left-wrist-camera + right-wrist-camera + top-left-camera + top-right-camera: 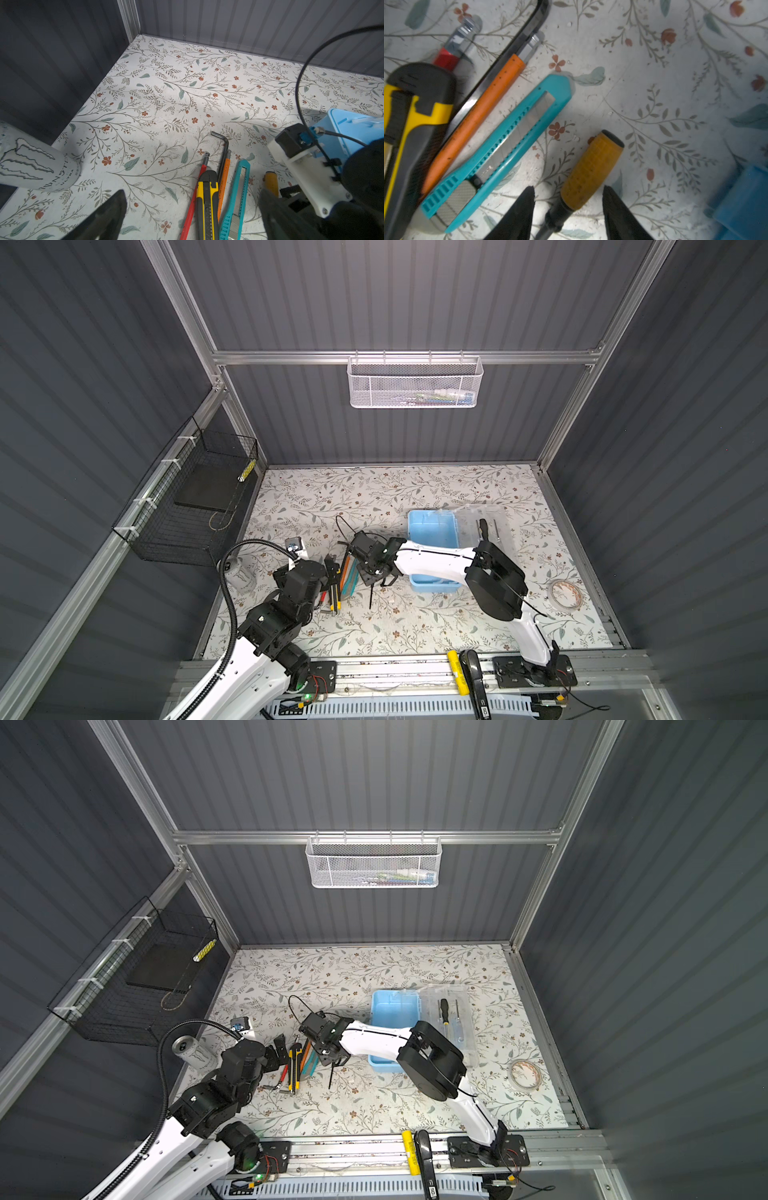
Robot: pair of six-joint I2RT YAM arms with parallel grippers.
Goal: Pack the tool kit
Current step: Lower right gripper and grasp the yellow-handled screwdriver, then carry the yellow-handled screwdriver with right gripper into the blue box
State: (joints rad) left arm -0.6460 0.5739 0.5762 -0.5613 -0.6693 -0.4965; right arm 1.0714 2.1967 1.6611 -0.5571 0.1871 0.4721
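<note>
Right wrist view: right gripper [568,207] fingers spread astride yellow-handled screwdriver [591,166], lower centre of frame, no contact. Light, rigid, textured handle; probably rolls; pinch mid-handle. Tool kit box [741,203] lower right. Left gripper [193,193] fingers wide apart, empty.

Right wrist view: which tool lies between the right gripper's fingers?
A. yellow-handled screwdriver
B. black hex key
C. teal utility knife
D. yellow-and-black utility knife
A: the yellow-handled screwdriver lies on the table between the tips of the right gripper, whose jaws stand open with a gap on each side of the handle.
</note>
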